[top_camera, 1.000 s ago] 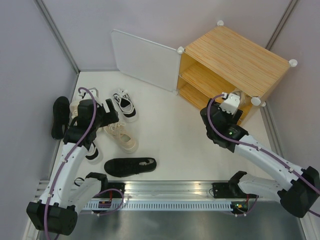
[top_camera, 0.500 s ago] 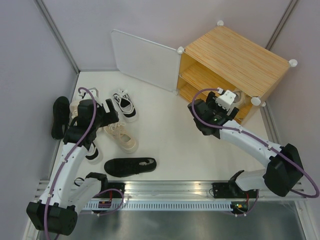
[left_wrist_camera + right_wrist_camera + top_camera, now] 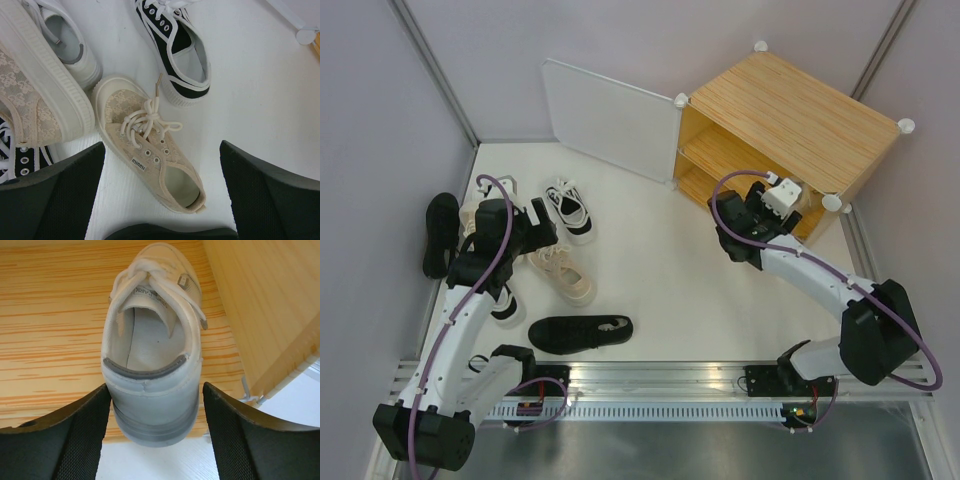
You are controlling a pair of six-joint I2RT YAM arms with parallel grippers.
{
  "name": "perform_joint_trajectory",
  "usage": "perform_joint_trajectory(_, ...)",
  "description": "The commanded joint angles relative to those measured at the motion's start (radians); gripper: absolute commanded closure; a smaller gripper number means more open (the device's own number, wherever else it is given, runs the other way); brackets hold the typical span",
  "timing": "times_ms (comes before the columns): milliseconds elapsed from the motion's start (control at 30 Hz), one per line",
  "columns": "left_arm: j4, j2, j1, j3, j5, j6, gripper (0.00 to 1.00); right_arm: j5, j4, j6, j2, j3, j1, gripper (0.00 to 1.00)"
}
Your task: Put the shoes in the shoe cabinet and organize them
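Note:
The shoe cabinet (image 3: 790,110) stands at the back right with its white door (image 3: 610,120) swung open. My right gripper (image 3: 782,197) is at the front of its upper shelf. In the right wrist view it (image 3: 155,440) is open, its fingers on either side of the heel of a white sneaker (image 3: 152,350) that rests on the shelf, toe pointing in. My left gripper (image 3: 535,228) hangs open and empty (image 3: 162,200) over a cream shoe (image 3: 150,150). A white shoe with black trim (image 3: 180,55) lies just beyond it.
A black shoe (image 3: 580,333) lies near the front rail and another (image 3: 440,235) by the left wall. A second cream shoe (image 3: 30,100) and a white sneaker (image 3: 65,40) lie left of my left gripper. The cabinet's side wall (image 3: 260,305) is right of the sneaker.
The right arm's elbow swung left, then a little further, while its gripper stayed at the cabinet's upper shelf. The left arm and the floor shoes have not moved.

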Motion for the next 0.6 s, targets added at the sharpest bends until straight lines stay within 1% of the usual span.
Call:
perform_joint_trajectory(0,0.036,-0.002,-0.005,-0.007,0.001,0.032,0.02,-0.008,0.073,-0.026,0.024,-0.005,-0.02,0.23)
perform_joint_trajectory(100,0.036,0.0,-0.005,-0.005,0.002,0.032,0.02,-0.012,0.075,-0.015,0.037,-0.007,-0.028,0.3)
perform_joint_trajectory(133,0.034,0.001,-0.005,-0.005,0.002,0.032,0.02,-0.011,0.075,-0.011,0.037,-0.009,-0.032,0.37)
perform_joint_trajectory(200,0.036,0.001,-0.005,-0.005,0.004,0.032,0.02,-0.003,0.073,-0.008,0.038,-0.012,-0.038,0.43)
perform_joint_trajectory(233,0.034,0.001,-0.006,-0.007,0.004,0.033,0.02,0.001,0.072,-0.006,0.037,-0.012,-0.046,0.51)
perform_joint_trajectory(300,0.034,0.001,-0.006,-0.005,0.005,0.032,0.02,0.018,0.062,-0.006,0.031,-0.013,-0.054,0.59)
perform_joint_trajectory(333,0.036,0.0,-0.005,-0.007,0.007,0.032,0.02,0.02,0.061,-0.009,0.028,-0.015,-0.06,0.66)
perform_joint_trajectory(433,0.034,0.001,-0.005,-0.007,0.007,0.03,0.02,0.031,0.093,-0.06,-0.006,-0.031,-0.077,0.75)
perform_joint_trajectory(567,0.034,0.001,-0.005,-0.007,0.008,0.03,0.02,0.021,0.159,-0.136,-0.043,-0.062,-0.104,0.75)
